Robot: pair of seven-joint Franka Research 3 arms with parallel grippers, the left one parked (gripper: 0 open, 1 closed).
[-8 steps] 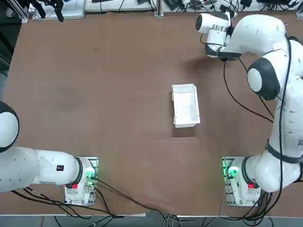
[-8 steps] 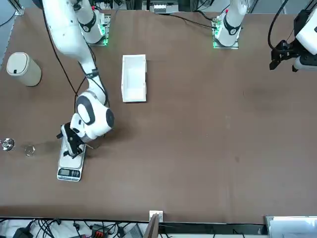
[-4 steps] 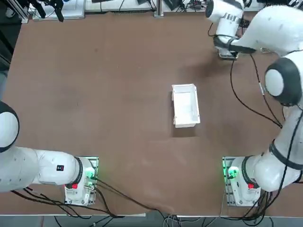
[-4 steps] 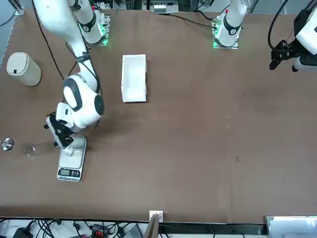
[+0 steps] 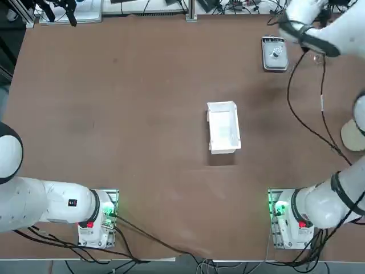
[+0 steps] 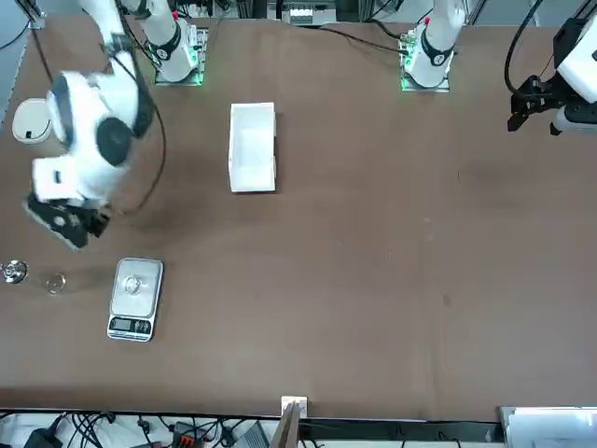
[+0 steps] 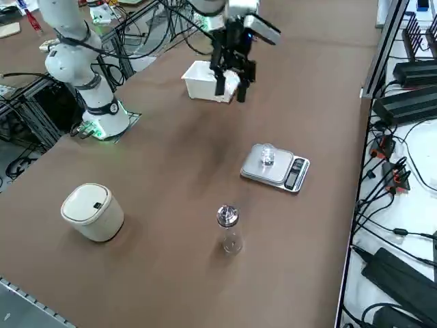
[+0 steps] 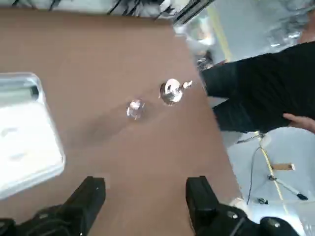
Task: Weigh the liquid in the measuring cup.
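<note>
A: Though the table (image 5: 142, 114) is mostly bare brown surface, where do things stand, biggest first?

B: The right arm is lifted clear, its pincer (image 7: 229, 83) hanging in the air above the table well away from the white box (image 7: 208, 80). In the wrist view the two fingers (image 8: 91, 199) stand well apart with nothing between them, so it is wide and empty.

A: And that box?

B: It sits near the middle of the table, apart from everything else. By the robot's right edge there is a round white lidded container (image 7: 92, 210), also on its own.

A: The scale?

B: The scale (image 6: 136, 298) lies flat toward the far right of the table, display end pointing away from the robot. The measuring cup (image 7: 266, 156) stands upright on its platform; from overhead it shows as a small glint in the middle of the pan (image 5: 277, 52).

A: So the weighing is done?

B: The placing looks done: cup on the pan, pincer off it and well apart. What is left, I judge, is only letting the reading settle. The digits are too small to read.

A: Anything smaller nearby?

B: A small clear shaker with a shiny metal top stands on the table, near the scale but not touching it.
</note>
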